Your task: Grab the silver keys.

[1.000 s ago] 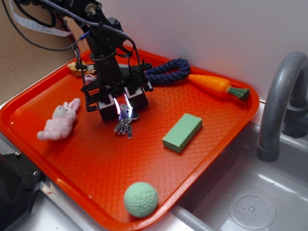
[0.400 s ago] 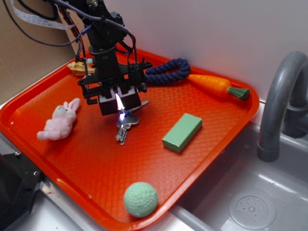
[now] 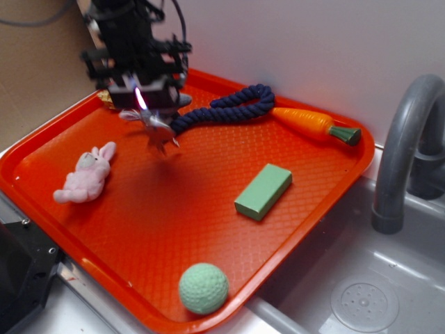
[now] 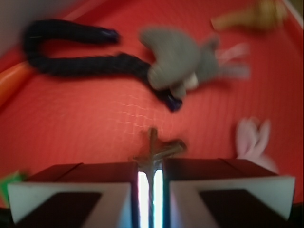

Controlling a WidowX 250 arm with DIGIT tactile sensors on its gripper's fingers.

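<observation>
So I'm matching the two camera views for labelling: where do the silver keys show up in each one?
Exterior: the silver keys hang upper left, beneath the end effector, lifted off the orange tray.
Wrist: the silver keys poke out at bottom centre between the closed fingers, blurred.
Shared landmark: the dark blue rope, right of the keys in the exterior view, upper left in the wrist view.

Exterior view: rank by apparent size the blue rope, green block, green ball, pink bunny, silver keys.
Largest to smallest:
1. blue rope
2. green block, green ball and pink bunny: too alike to rank, and the ball lies nearest the camera
3. silver keys, hanging from the gripper above the tray
</observation>
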